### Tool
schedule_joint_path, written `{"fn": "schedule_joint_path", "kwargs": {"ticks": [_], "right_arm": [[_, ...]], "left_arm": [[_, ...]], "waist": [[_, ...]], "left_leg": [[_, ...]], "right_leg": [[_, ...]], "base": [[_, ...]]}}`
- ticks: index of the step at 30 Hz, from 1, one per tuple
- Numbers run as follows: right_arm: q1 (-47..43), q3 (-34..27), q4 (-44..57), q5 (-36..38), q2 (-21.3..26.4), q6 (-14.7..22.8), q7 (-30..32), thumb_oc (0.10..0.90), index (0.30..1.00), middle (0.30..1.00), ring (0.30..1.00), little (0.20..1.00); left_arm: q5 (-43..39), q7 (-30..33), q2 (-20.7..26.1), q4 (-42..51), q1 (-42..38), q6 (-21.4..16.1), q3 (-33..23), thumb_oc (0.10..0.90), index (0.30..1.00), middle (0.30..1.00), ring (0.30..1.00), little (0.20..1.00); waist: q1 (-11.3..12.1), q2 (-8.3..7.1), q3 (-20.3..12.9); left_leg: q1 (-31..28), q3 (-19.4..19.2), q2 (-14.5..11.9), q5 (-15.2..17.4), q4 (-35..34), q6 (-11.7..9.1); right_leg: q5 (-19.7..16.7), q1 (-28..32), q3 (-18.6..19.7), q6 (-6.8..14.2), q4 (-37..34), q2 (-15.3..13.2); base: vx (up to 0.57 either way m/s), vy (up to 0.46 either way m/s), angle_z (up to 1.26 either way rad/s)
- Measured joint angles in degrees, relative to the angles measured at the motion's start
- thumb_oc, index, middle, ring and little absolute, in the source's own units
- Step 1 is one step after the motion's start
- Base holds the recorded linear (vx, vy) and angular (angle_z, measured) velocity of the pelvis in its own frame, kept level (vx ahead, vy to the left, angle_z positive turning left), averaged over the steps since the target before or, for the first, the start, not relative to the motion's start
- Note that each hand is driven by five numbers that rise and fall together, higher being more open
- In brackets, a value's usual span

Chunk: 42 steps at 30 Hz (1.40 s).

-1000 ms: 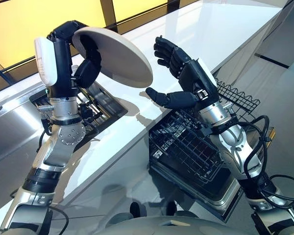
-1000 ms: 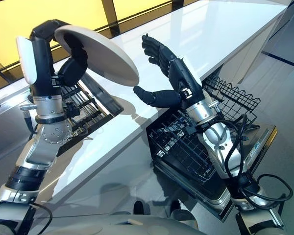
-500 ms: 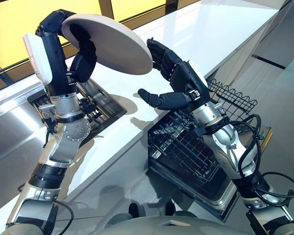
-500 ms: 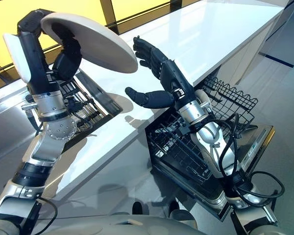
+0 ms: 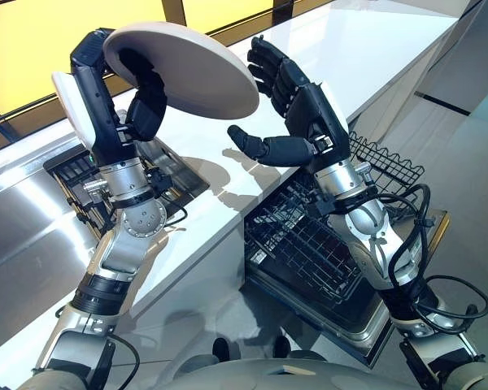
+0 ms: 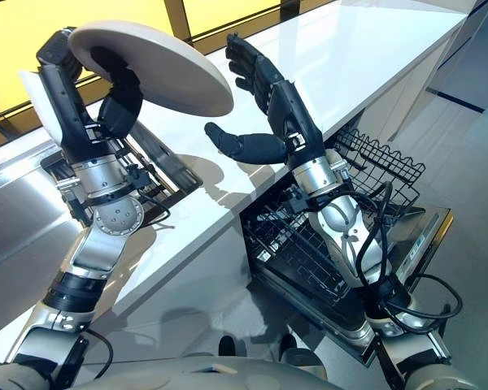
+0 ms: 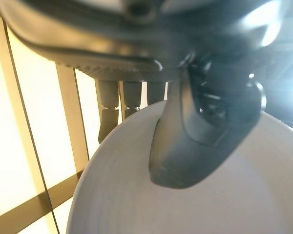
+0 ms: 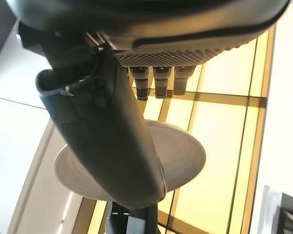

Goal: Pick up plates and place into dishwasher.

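Gripping a round white plate (image 5: 187, 65) by its rim, the left hand (image 5: 118, 89) holds it raised above the white countertop (image 5: 374, 49), fingers curled over the far edge and thumb pressed against the plate's underside; in the left wrist view the thumb (image 7: 195, 141) lies flat across the plate's pale surface while the fingertips hook over the edge beyond it. The plate is tilted, its lower edge reaching toward the right hand (image 5: 305, 114), which stands just beside that edge with fingers spread wide and straight and thumb stretched out below them, holding nothing; whether a fingertip touches the plate's edge cannot be told. From the right wrist view the plate (image 8: 185, 151) shows past the thumb, directly in front of the open palm. Below the left hand, set into the counter, a dark rack (image 5: 159, 175) with wire slots sits in a recess. Below the right hand and forearm, the dishwasher's (image 5: 423, 244) door hangs open, with a black wire basket (image 5: 309, 252) pulled out over it. Behind both hands, beyond the counter, runs a yellow-lit window wall (image 5: 32, 49) with dark frames.
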<state>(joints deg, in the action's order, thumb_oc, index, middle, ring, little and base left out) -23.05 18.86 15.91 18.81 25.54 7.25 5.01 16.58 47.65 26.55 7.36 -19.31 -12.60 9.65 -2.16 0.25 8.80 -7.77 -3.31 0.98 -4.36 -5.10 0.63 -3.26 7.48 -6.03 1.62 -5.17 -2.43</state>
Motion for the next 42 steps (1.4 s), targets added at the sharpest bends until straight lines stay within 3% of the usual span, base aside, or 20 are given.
{"fn": "schedule_joint_path", "kwargs": {"ticks": [18, 19, 20, 21, 22, 29, 39, 40, 41, 42], "right_arm": [[-0.4, 2.3, -1.4, -0.8, -1.5, -1.3, 1.0, 0.800, 0.900, 0.900, 0.900, 0.900], [-0.4, 2.3, -2.2, -0.9, -1.8, -1.3, 1.1, 0.671, 0.789, 0.789, 0.789, 0.771], [-0.4, 2.3, -2.7, -0.9, -1.9, -1.4, 1.1, 0.336, 0.502, 0.502, 0.502, 0.436], [-0.4, 2.3, -3.4, -0.9, -1.9, -1.4, 1.3, 0.185, 0.373, 0.373, 0.373, 0.285], [-0.4, 2.4, -3.8, -0.9, -1.9, -1.5, 1.6, 0.100, 0.300, 0.300, 0.300, 0.200], [-0.4, 2.1, -4.1, -0.8, -2.0, -1.8, 3.8, 0.100, 0.300, 0.300, 0.300, 0.200], [-0.3, 1.9, -4.5, -1.0, -2.1, -1.8, 5.3, 0.125, 0.321, 0.321, 0.321, 0.225], [-0.3, 1.9, -4.5, -1.0, -2.0, -1.8, 5.3, 0.298, 0.469, 0.469, 0.469, 0.398], [-0.3, 1.9, -4.5, -1.0, -2.0, -1.8, 5.3, 0.298, 0.469, 0.469, 0.469, 0.398], [-0.3, 1.9, -4.6, -1.0, -2.0, -1.8, 5.3, 0.646, 0.768, 0.768, 0.768, 0.746]], "left_arm": [[-0.9, -3.5, -1.1, 0.0, -2.4, -0.2, 4.7, 0.100, 0.300, 0.300, 0.300, 0.200], [-0.9, -3.8, -1.1, 0.0, -2.6, -0.2, 4.9, 0.100, 0.300, 0.300, 0.300, 0.200], [-0.9, -4.1, -1.1, 0.0, -2.7, -0.2, 5.1, 0.100, 0.300, 0.300, 0.300, 0.200], [-0.9, -4.4, -1.1, 0.1, -3.0, -0.2, 5.6, 0.100, 0.300, 0.300, 0.300, 0.200], [-0.9, -4.6, -1.1, 0.1, -3.2, -0.3, 6.0, 0.100, 0.300, 0.300, 0.300, 0.200], [-1.3, -6.9, -1.4, 0.5, -3.2, -2.0, 7.0, 0.100, 0.300, 0.300, 0.300, 0.200], [-4.1, -8.4, -3.3, 0.6, -3.2, -1.1, 8.1, 0.100, 0.300, 0.300, 0.300, 0.200], [-4.4, -8.7, -3.3, 0.6, -3.2, -1.1, 8.1, 0.100, 0.300, 0.300, 0.300, 0.200], [-4.6, -8.8, -3.3, 0.6, -3.1, -1.1, 8.1, 0.100, 0.300, 0.300, 0.300, 0.200], [-5.3, -9.1, -3.3, 0.5, -3.1, -1.1, 8.1, 0.100, 0.300, 0.300, 0.300, 0.200]], "waist": [[0.0, -0.01, 0.0], [0.0, -0.01, 0.0], [0.0, -0.01, 0.0], [0.1, -0.01, 0.0], [0.2, -0.02, 0.0], [0.1, -0.03, 0.0], [0.0, -0.03, 0.0], [0.1, -0.03, 0.0], [0.1, -0.03, 0.0], [0.1, -0.03, 0.0]], "left_leg": [[0.0, 0.5, 0.0, 0.0, 0.0, 0.0], [0.0, 0.5, 0.0, 0.0, 0.0, 0.0], [0.0, 0.5, 0.0, 0.0, 0.0, 0.0], [0.0, 0.6, 0.0, 0.0, 0.0, 0.0], [0.0, 0.6, 0.0, 0.0, 0.0, 0.0], [0.2, 0.6, 0.0, 0.0, 0.0, 0.0], [0.2, 0.5, 0.1, 0.0, 0.0, 0.0], [0.2, 0.5, 0.1, 0.0, 0.0, 0.0], [0.2, 0.5, 0.1, 0.0, 0.0, 0.0], [0.2, 0.5, 0.1, 0.0, 0.0, 0.0]], "right_leg": [[0.0, 0.3, -0.6, 0.0, 0.0, 0.0], [0.0, 0.3, -0.6, 0.0, 0.0, 0.0], [0.0, 0.3, -0.6, 0.0, 0.0, -0.1], [0.0, 0.3, -0.6, 0.0, 0.0, -0.1], [0.0, 0.3, -0.6, 0.0, 0.0, -0.1], [0.0, 0.1, -0.6, 0.0, 0.0, -0.1], [0.0, 0.1, -0.6, 0.0, 0.0, -0.1], [0.0, 0.1, -0.6, 0.0, 0.0, -0.1], [0.0, 0.1, -0.6, 0.0, 0.0, -0.1], [0.0, 0.1, -0.6, 0.0, 0.0, -0.1]], "base": [[0.00, 0.000, 0.01], [0.00, 0.000, 0.00], [0.00, 0.000, 0.00], [0.00, 0.000, 0.00], [0.00, 0.000, 0.00], [0.00, 0.000, 0.00], [0.00, 0.000, 0.00], [0.00, 0.000, 0.00], [0.00, 0.000, 0.00], [0.00, 0.000, 0.00]]}}
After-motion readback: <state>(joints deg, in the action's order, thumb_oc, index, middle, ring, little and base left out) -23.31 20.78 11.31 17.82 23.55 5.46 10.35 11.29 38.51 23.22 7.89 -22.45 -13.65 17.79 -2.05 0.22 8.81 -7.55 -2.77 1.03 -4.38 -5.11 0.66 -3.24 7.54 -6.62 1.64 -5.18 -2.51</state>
